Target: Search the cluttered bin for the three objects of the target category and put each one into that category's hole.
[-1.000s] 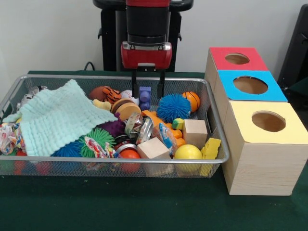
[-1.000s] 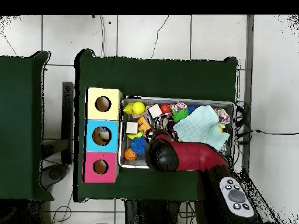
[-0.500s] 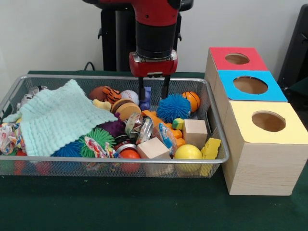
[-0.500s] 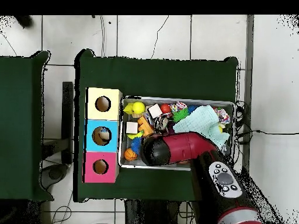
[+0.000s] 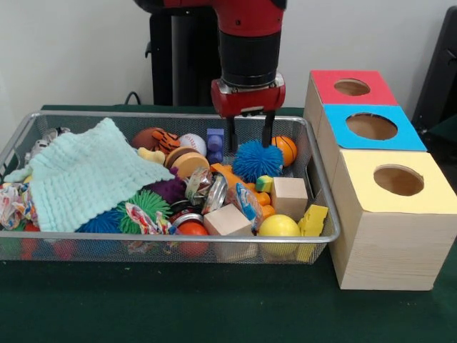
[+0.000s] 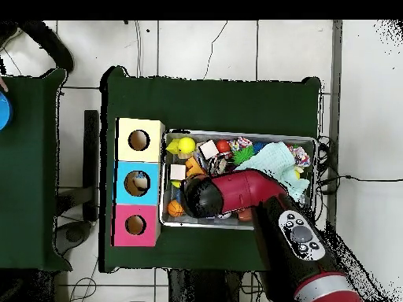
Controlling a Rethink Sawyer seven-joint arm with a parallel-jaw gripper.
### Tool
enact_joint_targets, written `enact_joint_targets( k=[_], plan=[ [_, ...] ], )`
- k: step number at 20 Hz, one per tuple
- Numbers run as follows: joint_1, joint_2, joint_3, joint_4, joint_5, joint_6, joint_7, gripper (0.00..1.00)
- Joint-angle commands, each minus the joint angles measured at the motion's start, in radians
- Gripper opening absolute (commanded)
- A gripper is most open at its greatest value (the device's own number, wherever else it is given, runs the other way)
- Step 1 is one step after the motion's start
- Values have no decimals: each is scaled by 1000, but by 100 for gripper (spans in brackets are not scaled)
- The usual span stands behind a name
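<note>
Gripper (image 5: 249, 140) has slid toward three o'clock, fingers spread and empty above the blue spiky ball (image 5: 257, 160). Wrapper (image 5: 246, 201) lies at six o'clock in the basket (image 5: 323, 193); red-box hole (image 5: 352, 87) waits.

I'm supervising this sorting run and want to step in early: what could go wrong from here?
The open gripper hangs over the blue spiky ball, not a wrapper; descending, it may grab the wrong thing. One blue-printed wrapper lies wedged between wooden blocks in the bin, so a pinch could slip or drag neighbours. The mint cloth may hide other wrappers.
</note>
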Motion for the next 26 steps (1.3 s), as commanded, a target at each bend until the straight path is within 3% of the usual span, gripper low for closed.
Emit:
enact_joint_targets(
  k=[1, 6, 13, 21, 26],
  plan=[
    [-10, -107, 61, -39, -33, 30, -84, 100],
    [-11, -52, 87, -181, -28, 153, -177, 100],
    [3, 2, 99, -266, -84, 154, -219, 100],
    [32, 127, 119, -451, -118, 252, -333, 100],
    [33, 225, 141, -550, -170, 328, -456, 100]
  ],
)
